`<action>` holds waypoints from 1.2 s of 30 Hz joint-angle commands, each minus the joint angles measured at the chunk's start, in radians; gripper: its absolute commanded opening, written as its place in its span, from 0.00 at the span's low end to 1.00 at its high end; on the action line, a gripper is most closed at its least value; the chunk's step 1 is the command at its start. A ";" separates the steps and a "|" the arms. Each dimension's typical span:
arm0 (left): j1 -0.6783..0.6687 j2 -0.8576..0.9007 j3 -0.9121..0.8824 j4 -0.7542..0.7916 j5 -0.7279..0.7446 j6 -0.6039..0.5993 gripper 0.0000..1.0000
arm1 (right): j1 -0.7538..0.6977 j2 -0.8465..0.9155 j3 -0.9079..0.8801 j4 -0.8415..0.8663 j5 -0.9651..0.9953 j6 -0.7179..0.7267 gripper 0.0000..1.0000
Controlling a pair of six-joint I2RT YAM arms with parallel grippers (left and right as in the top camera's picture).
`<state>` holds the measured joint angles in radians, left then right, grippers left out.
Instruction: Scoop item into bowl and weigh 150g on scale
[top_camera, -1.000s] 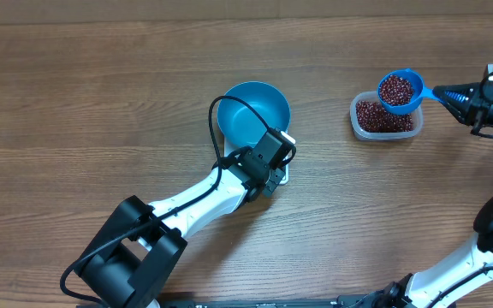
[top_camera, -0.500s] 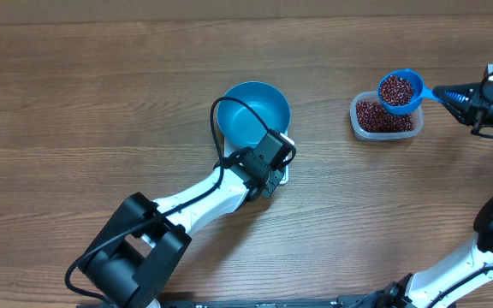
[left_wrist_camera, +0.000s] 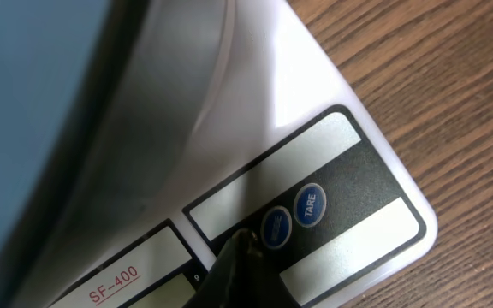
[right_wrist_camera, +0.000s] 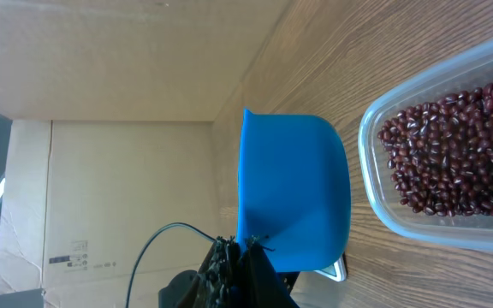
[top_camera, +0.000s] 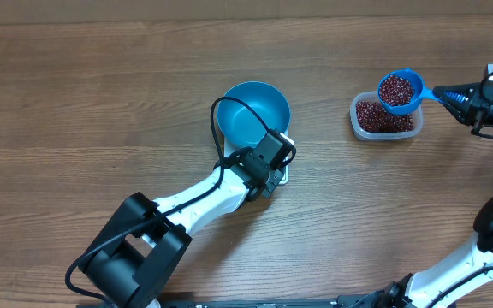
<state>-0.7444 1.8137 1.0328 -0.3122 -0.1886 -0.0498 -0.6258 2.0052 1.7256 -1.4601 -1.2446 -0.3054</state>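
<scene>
At frame centre, the left gripper (left_wrist_camera: 245, 259), fingers closed on nothing, rests its tip by a round blue button (left_wrist_camera: 276, 227) of the flat white square scale (left_wrist_camera: 315, 111), which carries the deep blue bowl (top_camera: 253, 111). It should press straight down without nudging the scale. At upper right, the right gripper (top_camera: 454, 97) is clamped on the small blue handled scoop (top_camera: 415, 82), which is heaped with dark red-brown beans (top_camera: 394, 89) over the clear plastic tub (top_camera: 357, 122), and should carry it level to the bowl.

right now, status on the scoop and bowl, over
left gripper shut, tip at the scale buttons. right gripper shut on scoop, full of beans, above tub. bowl empty, on scale. left arm's cable loops over bowl rim.
</scene>
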 commanded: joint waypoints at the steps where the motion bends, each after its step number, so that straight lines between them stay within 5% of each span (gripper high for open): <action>1: 0.000 0.015 0.001 0.010 -0.014 -0.003 0.04 | 0.003 0.000 -0.004 -0.001 -0.028 -0.014 0.04; 36: 0.013 0.029 0.001 0.026 -0.029 -0.025 0.04 | 0.003 0.000 -0.004 -0.002 -0.027 -0.018 0.04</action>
<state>-0.7383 1.8275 1.0328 -0.2878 -0.1997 -0.0532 -0.6258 2.0052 1.7256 -1.4605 -1.2446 -0.3115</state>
